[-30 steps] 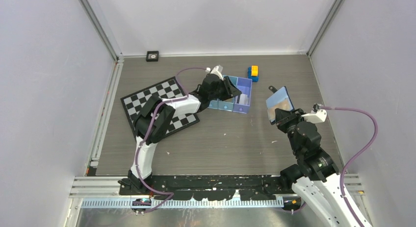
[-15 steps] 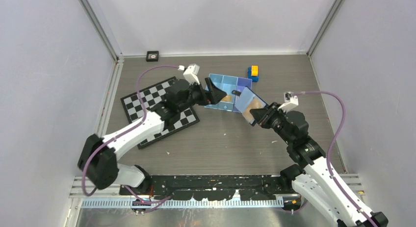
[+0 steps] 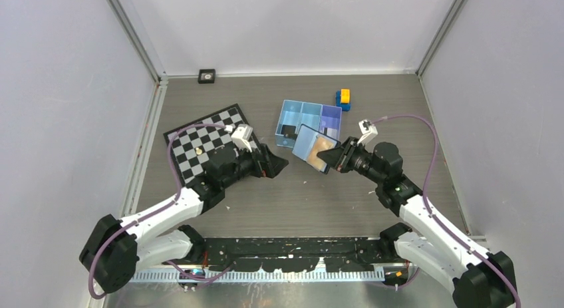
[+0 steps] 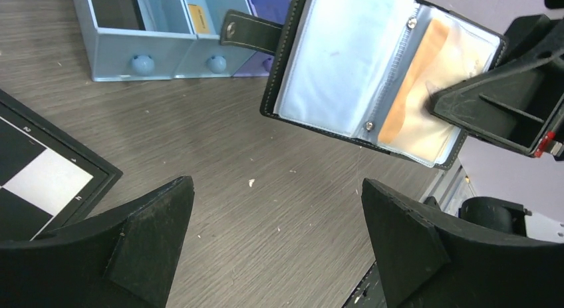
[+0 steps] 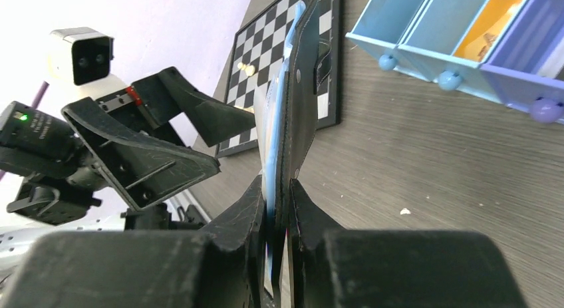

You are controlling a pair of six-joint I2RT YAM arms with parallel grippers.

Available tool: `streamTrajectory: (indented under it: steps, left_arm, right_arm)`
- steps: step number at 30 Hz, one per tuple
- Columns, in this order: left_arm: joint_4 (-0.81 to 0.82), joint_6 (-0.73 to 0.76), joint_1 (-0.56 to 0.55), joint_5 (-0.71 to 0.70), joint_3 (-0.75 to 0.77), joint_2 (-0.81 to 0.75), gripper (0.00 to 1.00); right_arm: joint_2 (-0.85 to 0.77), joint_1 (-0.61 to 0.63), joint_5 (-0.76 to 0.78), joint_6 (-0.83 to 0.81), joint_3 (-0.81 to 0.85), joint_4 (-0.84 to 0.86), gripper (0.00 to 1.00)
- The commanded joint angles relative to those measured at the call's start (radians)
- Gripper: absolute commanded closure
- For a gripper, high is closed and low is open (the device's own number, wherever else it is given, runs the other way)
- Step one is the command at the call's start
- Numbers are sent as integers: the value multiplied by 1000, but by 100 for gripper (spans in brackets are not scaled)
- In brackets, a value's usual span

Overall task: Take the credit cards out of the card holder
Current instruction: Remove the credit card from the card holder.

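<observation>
Black stitched card holder [image 4: 346,68], flat, rectangular

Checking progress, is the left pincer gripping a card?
No, the left pincer stands wide open and empty, clear of the card holder.

card holder [image 5: 302,102]: edge-on, inner faces hidden | tray [image 5: 416,58]: cut off at edge

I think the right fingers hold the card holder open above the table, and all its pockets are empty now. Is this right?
Not quite. The right fingers do hold the card holder open above the table, but its pockets are not all empty: an orange card sits in one clear pocket. The left wrist view shows this.
</observation>
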Motion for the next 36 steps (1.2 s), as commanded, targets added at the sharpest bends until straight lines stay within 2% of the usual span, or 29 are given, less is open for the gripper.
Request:
streamTrajectory:
  steps: [1,6,22,29,33,36]
  left_arm:
    - [269,-32,-2,42,-59,21,0]
    - [420,-74,-2,135,-82,105,0]
    - [515,-115,-2,208,-65,201,0]
    - [780,-201,23,288,-115,225,0]
    - [850,-236,42,317,-130,218,0]
    - [875,-257,49,343,-125,229,4]
  right_arm:
    - [47,-1,-125,33,-3,187,100]
    - [52,-1,-150,59,-12,225,100]
    - [9,-1,-196,100,-45,317,99]
    - [23,-1,-210,118,-55,359,99]
    - [53,-2,-231,137,-57,391,99]
    - [87,-1,-261,162,-59,435,100]
